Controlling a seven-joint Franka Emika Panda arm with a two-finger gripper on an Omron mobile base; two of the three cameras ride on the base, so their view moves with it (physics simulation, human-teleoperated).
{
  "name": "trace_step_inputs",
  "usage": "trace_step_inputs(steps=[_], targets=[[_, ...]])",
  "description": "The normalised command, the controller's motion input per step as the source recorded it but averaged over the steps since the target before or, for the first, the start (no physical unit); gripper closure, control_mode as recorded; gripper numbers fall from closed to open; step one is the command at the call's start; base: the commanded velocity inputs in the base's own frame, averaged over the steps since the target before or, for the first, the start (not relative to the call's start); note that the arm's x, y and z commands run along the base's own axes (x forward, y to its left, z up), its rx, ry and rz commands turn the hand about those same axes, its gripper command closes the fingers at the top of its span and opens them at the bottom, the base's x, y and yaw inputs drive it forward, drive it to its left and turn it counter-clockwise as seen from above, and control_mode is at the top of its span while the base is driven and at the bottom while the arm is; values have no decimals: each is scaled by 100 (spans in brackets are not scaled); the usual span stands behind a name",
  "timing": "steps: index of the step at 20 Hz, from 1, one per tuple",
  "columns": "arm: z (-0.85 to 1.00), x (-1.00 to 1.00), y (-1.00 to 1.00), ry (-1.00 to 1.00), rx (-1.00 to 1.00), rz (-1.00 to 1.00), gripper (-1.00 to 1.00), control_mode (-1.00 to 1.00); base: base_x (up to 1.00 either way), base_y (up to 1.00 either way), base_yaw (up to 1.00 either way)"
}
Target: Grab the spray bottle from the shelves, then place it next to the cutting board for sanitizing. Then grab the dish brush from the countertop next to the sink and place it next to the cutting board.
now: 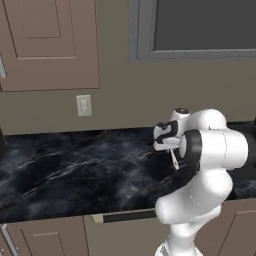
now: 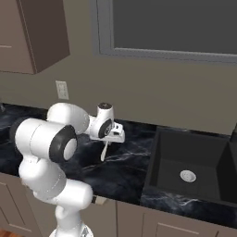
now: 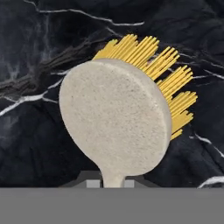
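My gripper [image 1: 171, 148] [image 2: 110, 138] [image 3: 109, 183] is shut on the thin handle of the dish brush [image 1: 174, 161] [image 2: 104, 151]. The brush hangs above the black marble countertop [image 1: 75, 170] [image 2: 127, 173], clear of its surface. In the hand view its round grey-white head [image 3: 114, 120] faces me, with yellow bristles [image 3: 173, 83] sticking out behind its upper right edge. The spray bottle, the shelves and the cutting board are out of view.
A black sink basin [image 2: 190, 169] is sunk into the counter to the right of the arm. On the wall behind are a white outlet [image 1: 83, 105] [image 2: 61, 90] and a grey-framed window [image 1: 200, 30]. Brown upper cabinets [image 1: 47, 42] hang at the left.
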Motion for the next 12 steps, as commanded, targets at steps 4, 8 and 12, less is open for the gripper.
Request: trace_step_inputs(steps=[4, 8, 12], targets=[[90, -64, 0, -28, 12, 0, 100, -100, 0, 0, 0], [100, -61, 0, -25, 11, 2, 100, -100, 0, 0, 0], [100, -52, 0, -24, 4, 2, 100, -100, 0, 0, 0]])
